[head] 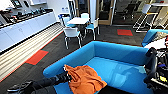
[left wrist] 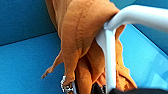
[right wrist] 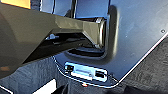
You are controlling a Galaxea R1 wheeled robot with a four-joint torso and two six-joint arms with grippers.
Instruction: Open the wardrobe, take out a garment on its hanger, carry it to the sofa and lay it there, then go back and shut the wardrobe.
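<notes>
Orange garment (head: 83, 79) at lower centre rests on the sofa (head: 120, 53), left gripper (head: 65, 77) pinching its hanger (left wrist: 110, 50); I've release and wardrobe-closing left.

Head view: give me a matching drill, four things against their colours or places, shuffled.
Things:
1. rust-orange hooded garment
2. thin white hanger
3. bright blue upholstered sofa
4. white square table

Descriptions:
A. among chairs, beyond the sofa
B. crumpled on the sofa seat
C. white bar with orange cloth draped over it
D. blue, in the foreground

Pairs: 1-B, 2-C, 3-D, 4-A
</notes>
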